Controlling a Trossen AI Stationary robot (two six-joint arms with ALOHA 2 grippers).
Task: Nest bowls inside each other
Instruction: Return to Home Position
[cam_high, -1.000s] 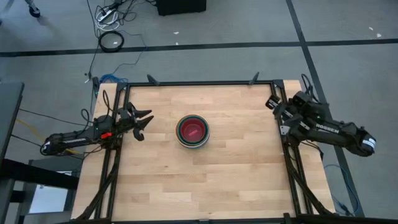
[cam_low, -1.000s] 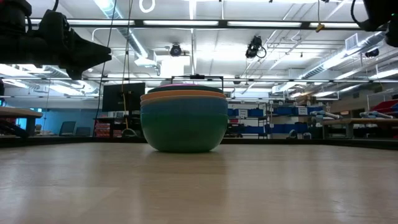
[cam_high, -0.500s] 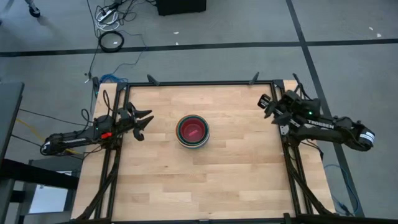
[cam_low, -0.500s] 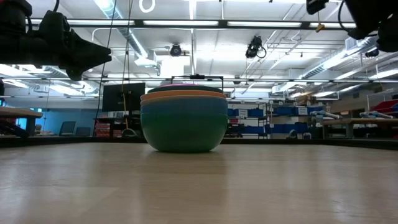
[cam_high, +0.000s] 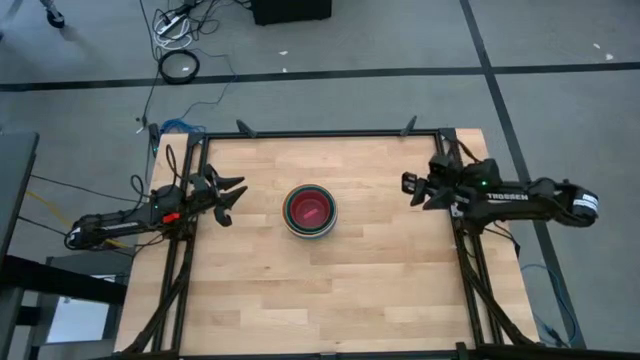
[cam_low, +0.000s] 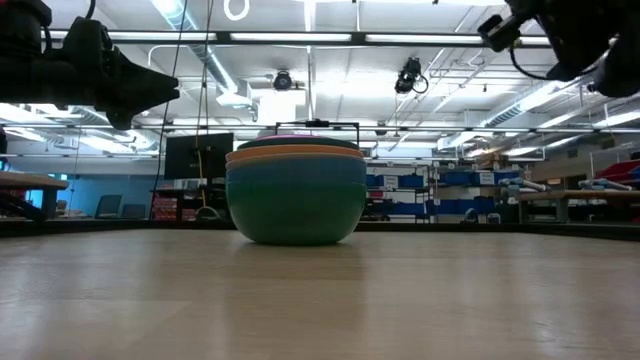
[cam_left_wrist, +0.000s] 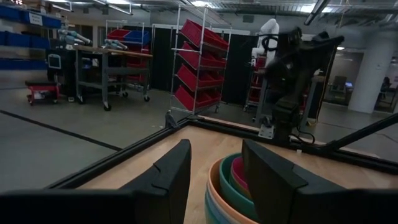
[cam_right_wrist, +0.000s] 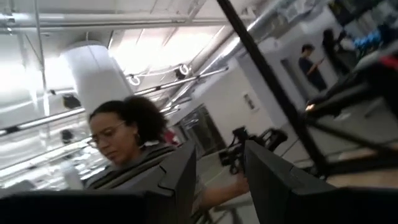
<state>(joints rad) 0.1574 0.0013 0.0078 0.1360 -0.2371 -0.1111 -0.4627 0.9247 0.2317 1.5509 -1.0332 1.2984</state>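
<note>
Sitting nested mid-table: bowls (cam_high: 309, 211) (pink-red innermost) | left gripper (cam_high: 232, 193) fingers apart, empty | right gripper (cam_high: 410, 187) fingers apart, empty

Low view: bowls (cam_low: 295, 200) nested, inner ones hidden but rims. Right wrist view: person (cam_right_wrist: 127, 149) blurred.

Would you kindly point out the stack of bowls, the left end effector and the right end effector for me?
stack of bowls (cam_high: 310, 210): high view, centre of the stack seen from above.
left end effector (cam_high: 236, 200): high view, midway between its fingertips.
right end effector (cam_high: 410, 190): high view, midway between its fingertips.
</note>
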